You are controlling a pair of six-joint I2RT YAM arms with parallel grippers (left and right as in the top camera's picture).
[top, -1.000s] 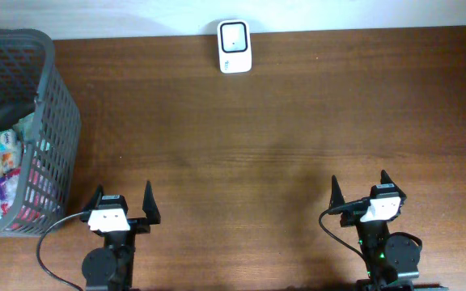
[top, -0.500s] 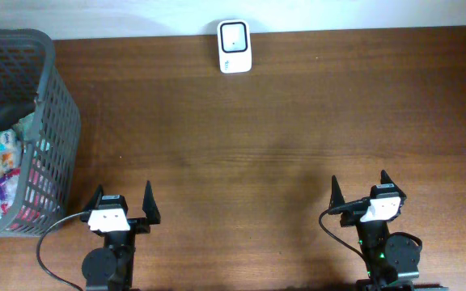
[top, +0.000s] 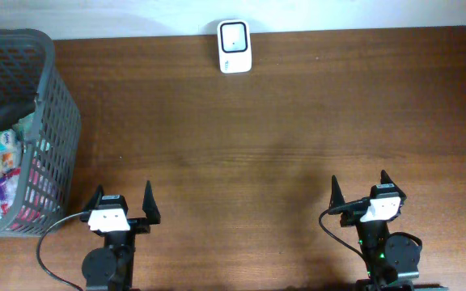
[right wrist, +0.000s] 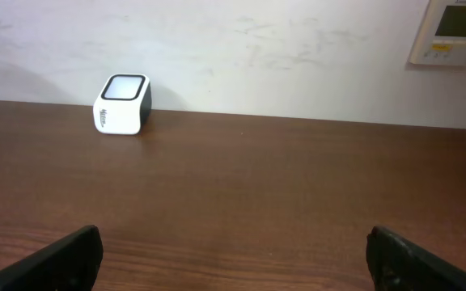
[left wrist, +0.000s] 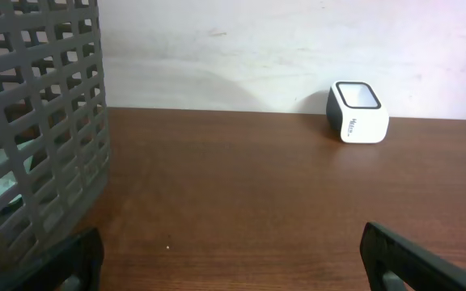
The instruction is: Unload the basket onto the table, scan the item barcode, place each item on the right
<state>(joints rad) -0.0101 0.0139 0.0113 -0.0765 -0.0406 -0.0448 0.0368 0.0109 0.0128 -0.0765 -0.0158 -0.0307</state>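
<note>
Brown table [top: 298, 121]; wall panel [right wrist: 457, 31]

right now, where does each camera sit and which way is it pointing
overhead: above the brown wooden table, looking straight down; both arms show, left pincer and right pincer open.
left wrist: low, facing the far wall; own fingertips, dark grey mesh basket.
right wrist: low, facing the same wall; own fingertips, beige wall panel.
shared: all show the white box-shaped scanner.

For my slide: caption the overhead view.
Open left gripper, open right gripper; white box-shaped scanner beyond; grey plastic mesh basket left.
</note>
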